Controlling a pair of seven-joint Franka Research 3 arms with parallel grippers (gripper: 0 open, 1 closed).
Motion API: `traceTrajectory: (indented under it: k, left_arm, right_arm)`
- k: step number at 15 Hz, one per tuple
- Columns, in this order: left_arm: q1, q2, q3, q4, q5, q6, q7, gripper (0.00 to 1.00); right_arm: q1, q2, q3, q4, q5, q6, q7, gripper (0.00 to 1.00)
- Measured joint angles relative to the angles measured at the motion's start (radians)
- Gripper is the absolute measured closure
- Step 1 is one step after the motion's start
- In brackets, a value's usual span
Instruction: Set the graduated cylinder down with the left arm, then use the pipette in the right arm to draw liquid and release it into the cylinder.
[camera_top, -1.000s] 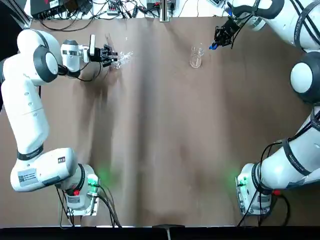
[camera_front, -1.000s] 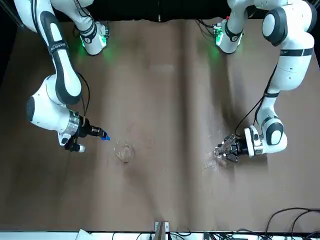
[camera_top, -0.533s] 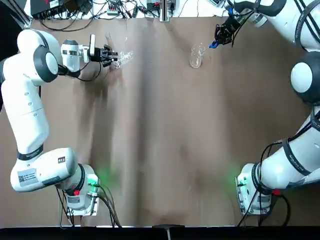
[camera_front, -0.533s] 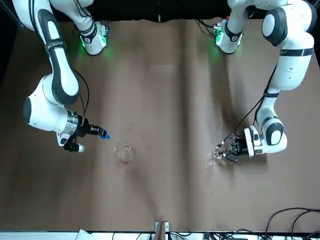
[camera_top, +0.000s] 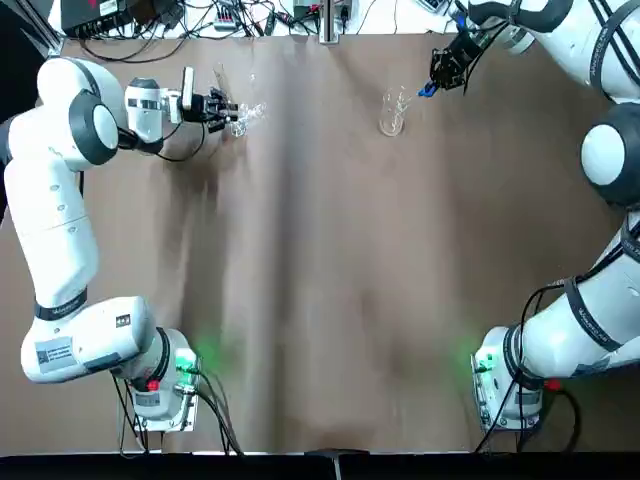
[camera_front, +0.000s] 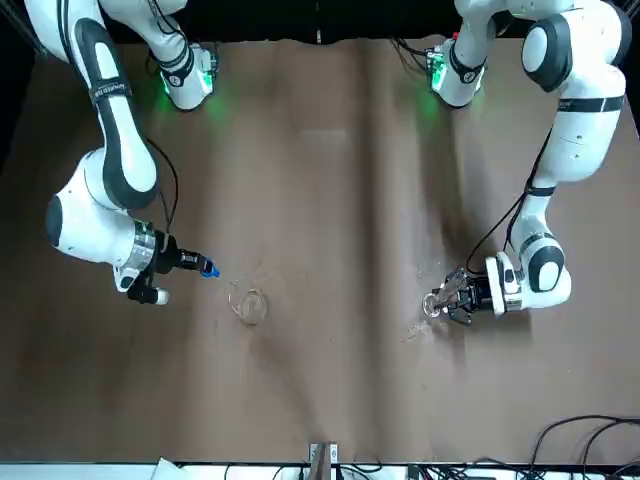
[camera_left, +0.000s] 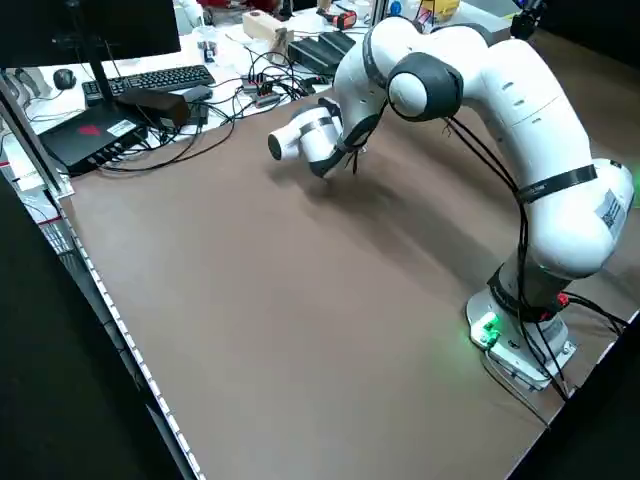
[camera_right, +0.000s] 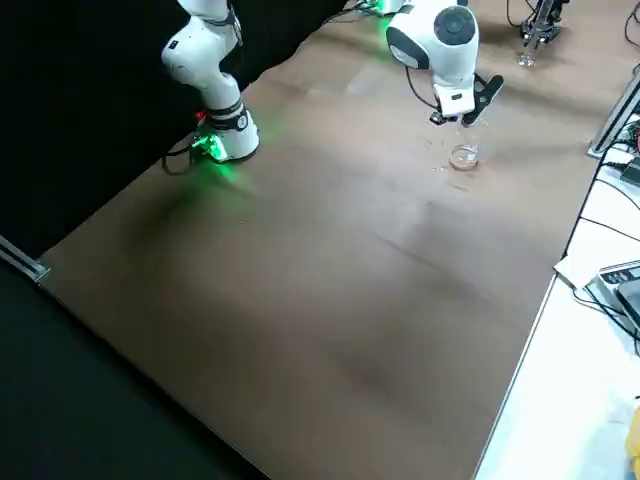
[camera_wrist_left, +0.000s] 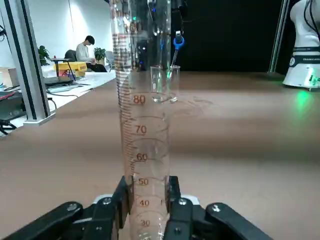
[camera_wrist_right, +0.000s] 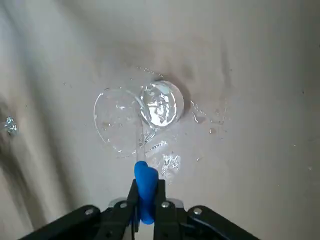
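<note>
The left gripper (camera_wrist_left: 148, 202) is at the far left part of the table (camera_top: 320, 280), its fingers closed around the graduated cylinder (camera_wrist_left: 145, 150), one on each side of the clear tube. The cylinder stands upright in that grasp (the printed numbers from 30 up to 80 read clearly in the left wrist view). Whether its foot touches the table I cannot tell, and no liquid level can be made out inside it.

Well apart from it, toward the far right, the glass beaker (camera_wrist_right: 162, 104) stands upright on the table. Its round base shines brightly in the right wrist view (clear liquid or just the glass catching light, I cannot tell which). Small clear droplets (camera_wrist_right: 199, 119) and wet-looking patches (camera_wrist_right: 170, 162) lie on the table around it.

The right gripper (camera_wrist_right: 146, 200) is near the beaker, pinching the pipette (camera_wrist_right: 147, 187) by its blue bulb. The pipette's thin clear tube slants down from the bulb to the beaker's rim (the left wrist view shows the bulb above the beaker's mouth). Whether the tip is inside the beaker, and whether the tube holds any liquid, cannot be told.

Beyond the table, a person (camera_wrist_left: 90, 55) in a light top sits near a yellow case (camera_wrist_left: 70, 68).
</note>
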Motion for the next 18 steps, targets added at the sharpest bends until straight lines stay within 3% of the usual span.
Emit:
traceTrajectory:
  k: [7,11,18]
  left_arm:
    - [-0.105,-0.047,-0.049,0.014,-0.038,0.097,-0.059,0.66]
    - [-0.159,-0.05,-0.114,0.011,-0.089,0.204,-0.075,0.66]
    - [-0.327,-0.043,-0.119,0.002,-0.247,0.295,-0.075,0.66]
  right_arm:
    - [0.007,0.0,0.001,0.013,-0.055,0.001,0.008,0.87]
    - [0.037,0.0,0.002,0.051,-0.152,0.0,0.036,0.88]
    - [0.107,-0.002,0.003,0.08,-0.351,0.0,0.084,0.91]
